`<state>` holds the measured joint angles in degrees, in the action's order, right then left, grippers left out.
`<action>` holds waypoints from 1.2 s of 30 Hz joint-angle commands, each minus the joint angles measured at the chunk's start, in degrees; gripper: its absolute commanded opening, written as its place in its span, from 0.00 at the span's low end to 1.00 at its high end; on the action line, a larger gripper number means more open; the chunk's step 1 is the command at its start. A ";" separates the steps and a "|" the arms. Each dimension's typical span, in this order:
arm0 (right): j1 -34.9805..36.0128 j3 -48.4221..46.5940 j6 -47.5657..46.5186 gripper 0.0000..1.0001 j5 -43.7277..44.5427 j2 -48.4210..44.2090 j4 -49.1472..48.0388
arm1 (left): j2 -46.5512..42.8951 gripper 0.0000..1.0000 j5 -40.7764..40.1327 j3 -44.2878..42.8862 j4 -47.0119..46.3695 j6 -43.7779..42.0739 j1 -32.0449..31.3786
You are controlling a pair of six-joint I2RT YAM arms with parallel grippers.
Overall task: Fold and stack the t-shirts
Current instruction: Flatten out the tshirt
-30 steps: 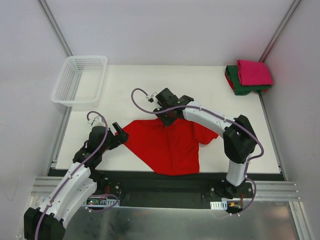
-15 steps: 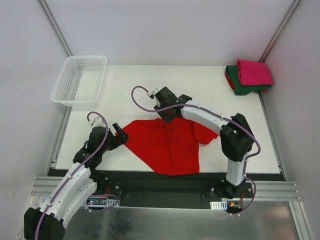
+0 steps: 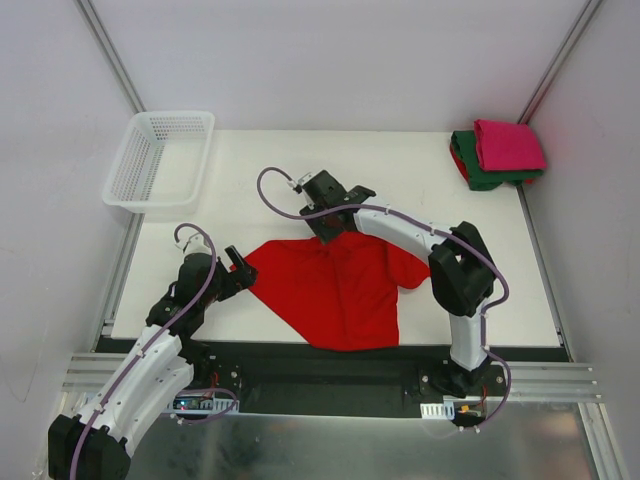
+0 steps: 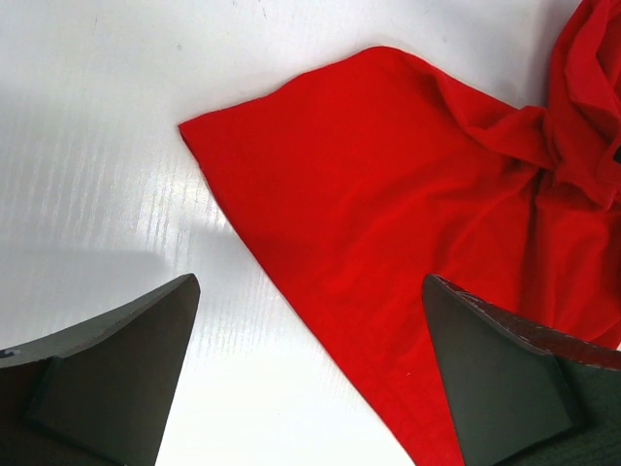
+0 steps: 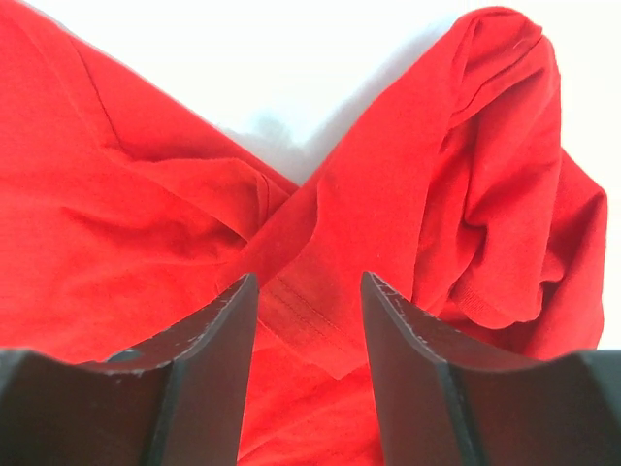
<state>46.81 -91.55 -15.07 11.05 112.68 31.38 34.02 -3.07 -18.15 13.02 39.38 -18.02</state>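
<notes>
Down at the bottom of the overhead view, the left arm reaches up from its base. The left gripper (image 3: 232, 267) sits low over the table (image 3: 400, 170), right at the left-hand corner of the red t-shirt (image 3: 330, 290). Its jaws gape wide with nothing between them. Its own camera shows the shirt's pointed corner lying flat on the white surface just ahead of the dark fingers (image 4: 126, 349).

The red t-shirt is spread across the lower middle of the frame, rumpled, with a sleeve sticking out to the right and a folded edge running to a point at the bottom.

A little higher, the right arm bends in from the right, and the right gripper (image 3: 325, 232) is down at the shirt's upper edge. Its jaws stand partway apart. A creased ridge of red cloth shows in the gap, and I cannot tell whether the pads touch it.

Farther back, at upper left, a white mesh basket (image 3: 170, 116) overhangs the table edge. In the upper right corner the magenta-pink t-shirt (image 3: 508, 143) lies folded on the folded dark green t-shirt (image 3: 480, 180).
</notes>
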 commanded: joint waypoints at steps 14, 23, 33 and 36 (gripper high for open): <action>1.27 -0.56 0.92 0.51 -0.68 0.87 -0.70 | -0.18 0.99 -0.62 0.22 -0.18 -1.41 -0.08; 1.27 0.84 1.45 0.51 0.81 0.96 -0.70 | -0.27 0.99 -0.53 -0.04 -0.10 -1.58 -0.08; 1.27 3.92 1.89 0.49 1.61 -0.18 -0.88 | -0.09 0.99 -0.53 0.13 -0.18 -1.49 -0.08; 1.18 4.01 1.80 0.41 2.22 -0.53 -0.96 | -0.01 0.99 -0.53 0.22 -0.18 -1.41 0.00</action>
<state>47.75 -87.77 -14.11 11.57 113.34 30.87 34.06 -3.07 -18.15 13.04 39.27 -18.02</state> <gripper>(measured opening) 0.452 0.993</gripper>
